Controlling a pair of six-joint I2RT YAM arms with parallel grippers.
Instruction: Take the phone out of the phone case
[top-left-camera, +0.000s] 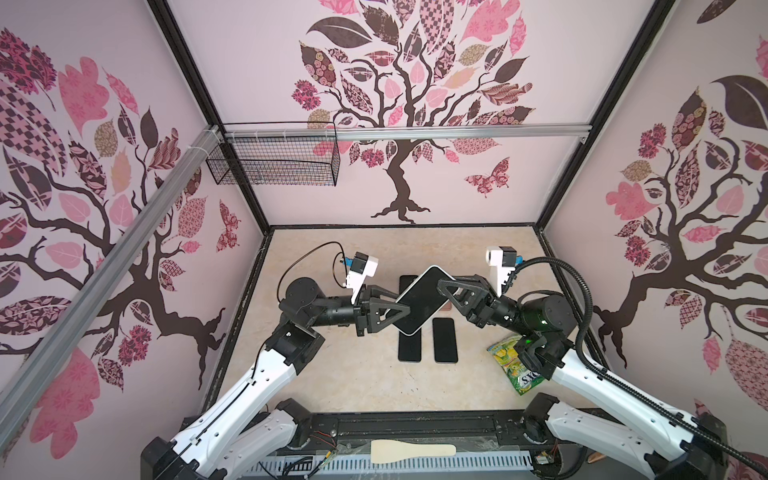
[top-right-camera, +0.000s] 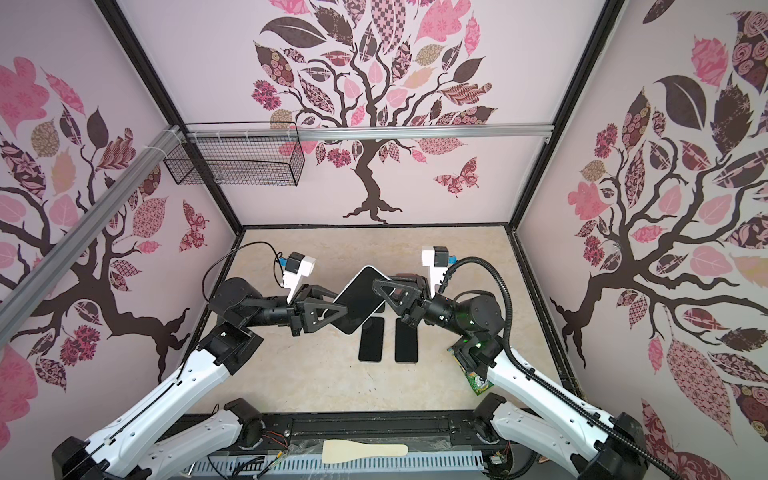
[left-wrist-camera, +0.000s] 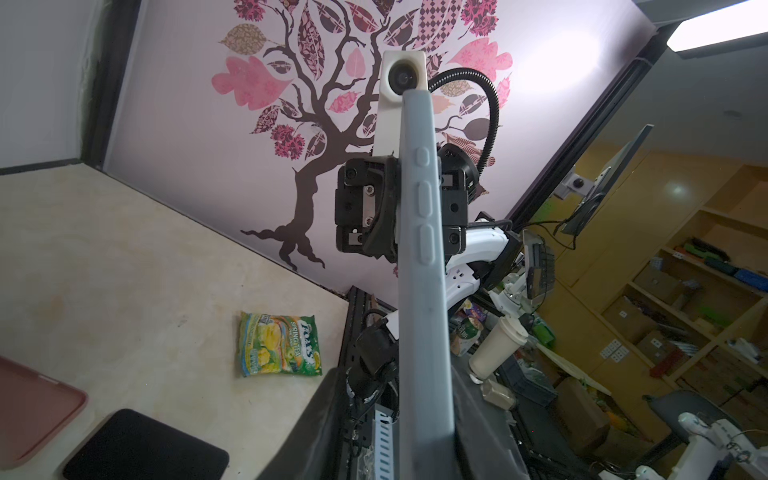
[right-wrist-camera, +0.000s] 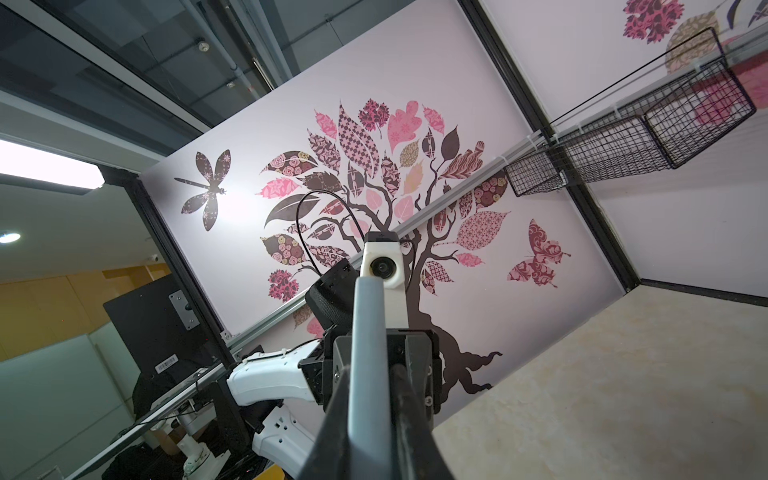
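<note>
Above the middle of the tabletop (top-left-camera: 332, 374), the right pincer (top-left-camera: 444, 291) is clenched on the far right end of the phone case (left-wrist-camera: 420, 257). The right wrist view shows its dark fingers (right-wrist-camera: 405, 415) pressed against both faces of the pale grey-blue shell.

The left pincer (top-left-camera: 399, 308) straddles the near left end. In the left wrist view one finger lies against the shell, while a gap shows between the shell and the other finger, so its hold is released.

The phone (top-left-camera: 422, 297) sits inside the phone case, black screen upward with a pale rim around it. It is turned diagonally and lifted clear of the tabletop between the two arms.

Under and just nearer than it, two black slabs (top-left-camera: 445, 341) of phone shape lie flat side by side. A pink case (left-wrist-camera: 33, 407) lies beside them, mostly hidden in both top views.

To the right, by the right arm's elbow, lies a green snack packet (top-left-camera: 517, 368). On the near rail rests a wooden spatula (top-left-camera: 411, 451). A wire basket (top-left-camera: 274, 162) hangs on the far wall at the left.
</note>
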